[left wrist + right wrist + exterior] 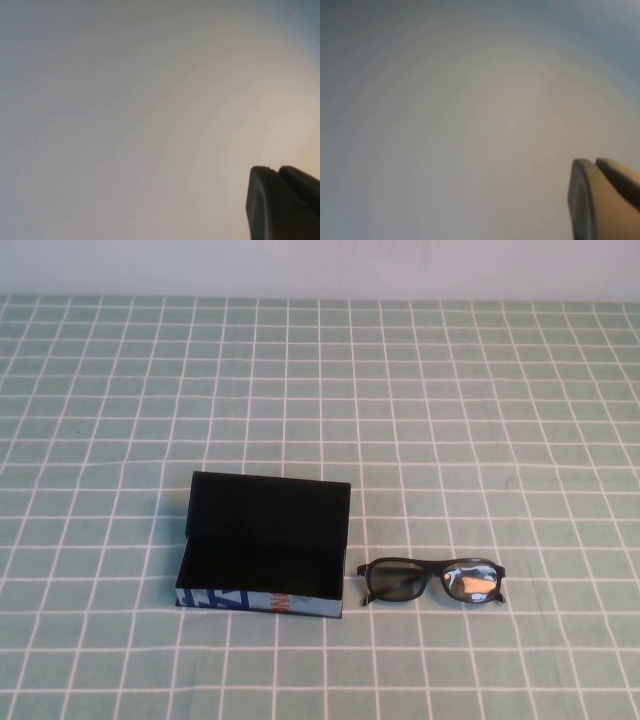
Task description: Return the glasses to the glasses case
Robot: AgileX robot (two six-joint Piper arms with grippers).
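While both grippers, the left gripper (287,200) and right gripper (605,195), look shut and far off, I see the glasses (432,581) lying sideways just right of the open glasses case (262,550), nearer my right arm.

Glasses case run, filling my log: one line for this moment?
glasses case: open, empty | glasses: on table, right of case | left hand: away, shut | right hand: away, shut

Glossy plastic glasses (432,581), matt case (268,540)
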